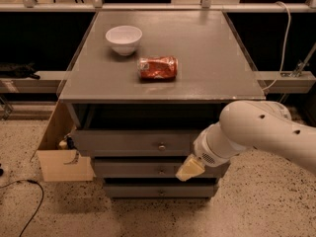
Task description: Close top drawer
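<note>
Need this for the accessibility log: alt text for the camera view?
Grey cabinet's top drawer stands partly pulled out; the robot's gripper, on a white arm, hangs by the drawer front's lower right, before the middle drawer. A white bowl and a red packet sit on the cabinet top; a cardboard box stands at left.

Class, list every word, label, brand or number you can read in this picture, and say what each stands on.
No text can be read.
Print on the red packet, on the cabinet top: too blurred to read.
Dark mark on the cardboard box beside the cabinet: illegible.
The top drawer and the tool, low before the drawer fronts at right: no lettering visible.
</note>
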Robot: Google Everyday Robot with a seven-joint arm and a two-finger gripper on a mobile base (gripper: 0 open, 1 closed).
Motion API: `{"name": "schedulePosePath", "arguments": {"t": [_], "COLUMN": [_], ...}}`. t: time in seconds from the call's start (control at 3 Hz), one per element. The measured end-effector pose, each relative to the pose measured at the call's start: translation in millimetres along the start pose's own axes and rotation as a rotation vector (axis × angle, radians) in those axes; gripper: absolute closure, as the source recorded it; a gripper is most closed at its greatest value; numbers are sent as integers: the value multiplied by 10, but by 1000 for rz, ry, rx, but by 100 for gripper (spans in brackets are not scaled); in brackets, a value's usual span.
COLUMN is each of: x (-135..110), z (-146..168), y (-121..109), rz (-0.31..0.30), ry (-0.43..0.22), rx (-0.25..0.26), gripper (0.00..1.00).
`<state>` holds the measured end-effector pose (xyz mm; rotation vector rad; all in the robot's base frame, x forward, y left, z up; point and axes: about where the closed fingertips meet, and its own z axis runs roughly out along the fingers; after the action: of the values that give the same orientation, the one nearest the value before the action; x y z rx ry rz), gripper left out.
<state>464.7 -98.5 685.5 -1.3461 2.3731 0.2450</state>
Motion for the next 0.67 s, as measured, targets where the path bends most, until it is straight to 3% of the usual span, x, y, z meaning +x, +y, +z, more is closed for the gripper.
{"name": "schedulePosePath", "arguments": {"t": [0.33, 0.67], "x": [-19, -115], "z": [8, 45], "y": [-10, -65], "rz": [-3, -17], "ry": [3, 15], "rx": [5, 28], "gripper": [56, 79]}}
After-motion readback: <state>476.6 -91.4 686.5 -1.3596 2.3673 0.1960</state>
